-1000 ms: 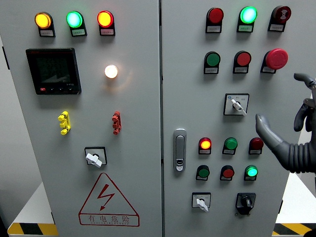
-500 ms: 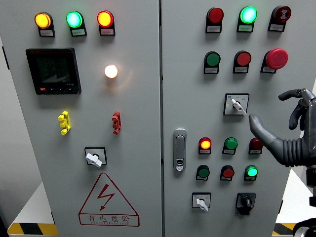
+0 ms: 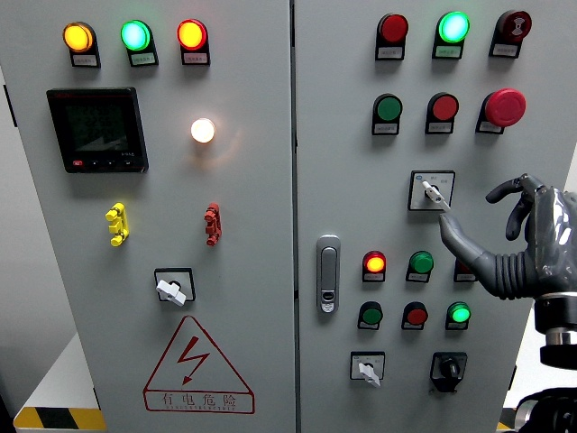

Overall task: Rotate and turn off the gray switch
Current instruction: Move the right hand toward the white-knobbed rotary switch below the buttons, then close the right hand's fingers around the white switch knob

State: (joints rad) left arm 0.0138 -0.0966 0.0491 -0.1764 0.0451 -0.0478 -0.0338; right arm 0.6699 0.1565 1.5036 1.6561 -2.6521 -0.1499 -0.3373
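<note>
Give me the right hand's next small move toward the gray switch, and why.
Probably nudge the right hand slightly up-left and close thumb and finger on the gray switch. The thumb tip sits just below the lever's lower-right end, fingers open, nothing gripped yet.

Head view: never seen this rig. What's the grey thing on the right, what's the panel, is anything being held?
The picture comes from a camera on a humanoid robot's head, facing an upright electrical cabinet with two doors. The grey thing is the robot's right hand, entering from the right; its left arm is out of view. The fingers are spread and hold nothing; the thumb tip sits just below and right of the gray switch, a rotary knob in a square plate, and I cannot tell if it touches. The right door carries pilot lamps, push buttons, a red mushroom button and a door handle. The left door has four lit lamps, a dark meter and a warning triangle.
</note>
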